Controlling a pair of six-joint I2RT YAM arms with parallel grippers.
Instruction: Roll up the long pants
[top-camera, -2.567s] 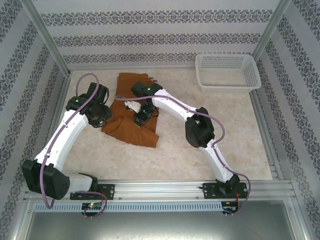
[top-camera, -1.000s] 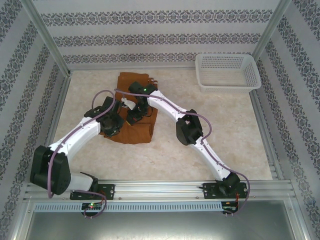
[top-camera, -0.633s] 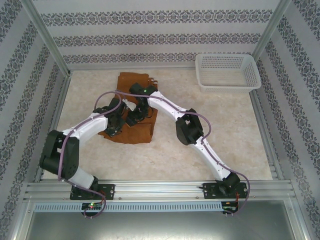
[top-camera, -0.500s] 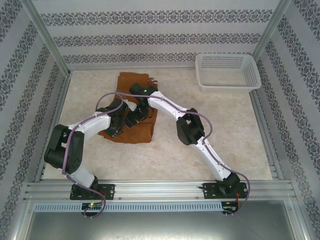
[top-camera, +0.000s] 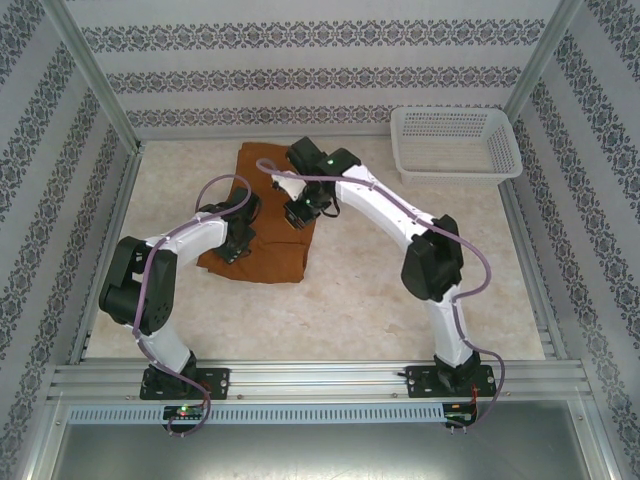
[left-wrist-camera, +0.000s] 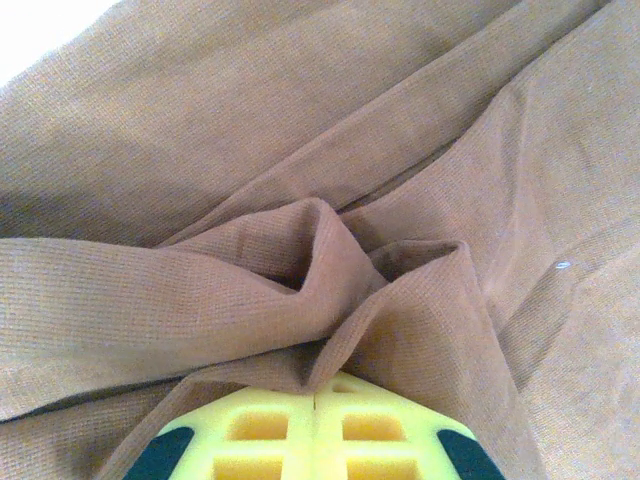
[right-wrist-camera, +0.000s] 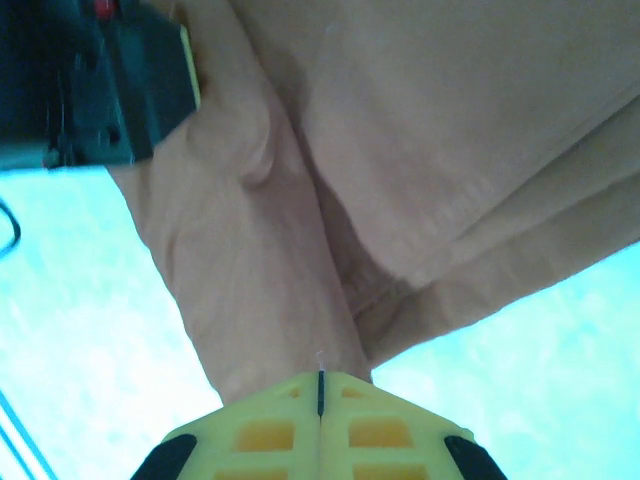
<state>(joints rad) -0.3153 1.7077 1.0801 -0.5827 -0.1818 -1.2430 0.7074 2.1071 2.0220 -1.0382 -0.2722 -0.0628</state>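
The long pants (top-camera: 268, 255) lie bunched on the worktop (top-camera: 400, 300), left of centre. The left gripper (left-wrist-camera: 315, 388) clamps a cloth fold; the right gripper (right-wrist-camera: 320, 380) is shut and empty above the cloth. Hazard: uneven travel between arms may skew the roll; a shallow pinch may slip.

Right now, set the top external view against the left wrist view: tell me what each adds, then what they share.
Top external: the white plastic mesh basket in the far right corner, the left arm and right arm reaching over the rust-brown cloth long pants, and the pants' folded outline. Left wrist: close up, the left gripper, its yellow fingers pressed together with a puckered ridge of cloth gathered at their tips. Shared: the pants' brown cloth.
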